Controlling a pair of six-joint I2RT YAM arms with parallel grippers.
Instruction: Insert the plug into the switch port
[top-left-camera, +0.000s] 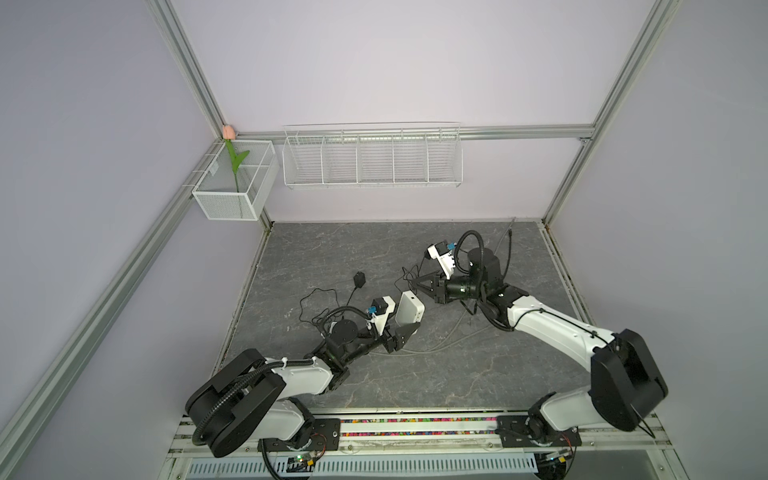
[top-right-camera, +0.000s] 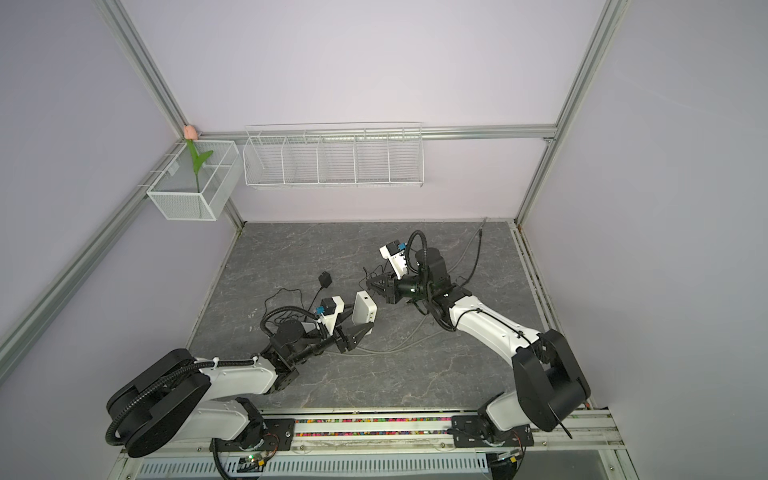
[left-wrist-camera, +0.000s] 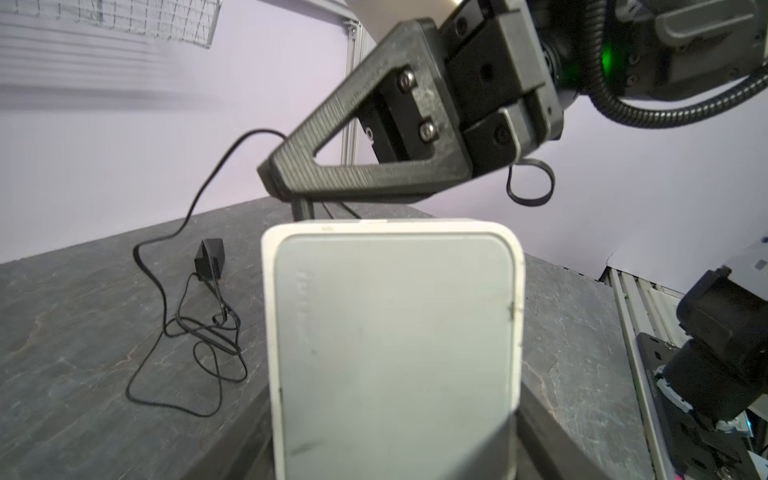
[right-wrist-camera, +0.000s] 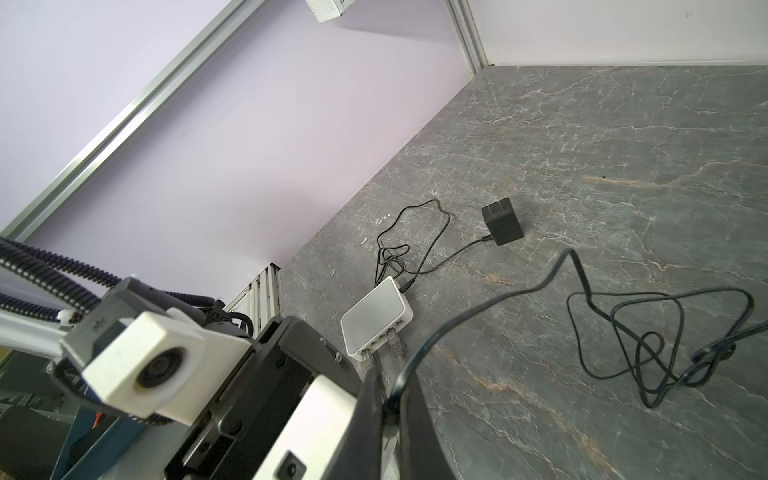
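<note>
Right gripper (left-wrist-camera: 270, 178), mine: pressed shut on thin black barrel plug (left-wrist-camera: 301, 209), tip aimed at the free edge of white rounded plastic switch box (left-wrist-camera: 395, 332), just beside it. Left gripper (top-left-camera: 405, 324): clamps switch box upright, off grey marbled table (top-left-camera: 374, 257). Left arm nearer.

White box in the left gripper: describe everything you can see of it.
The white box is a flat, rounded-corner case, plastic by its look, with a greyer inset face and light scuffs. One narrow edge shows a small dark round socket. It appears held clear of the table, tilted on edge, clamped low down by the left gripper. No cable is seen plugged into it. The shut right gripper, pinching a black cable, sits close to its upper edge; whether they touch cannot be told.
</note>
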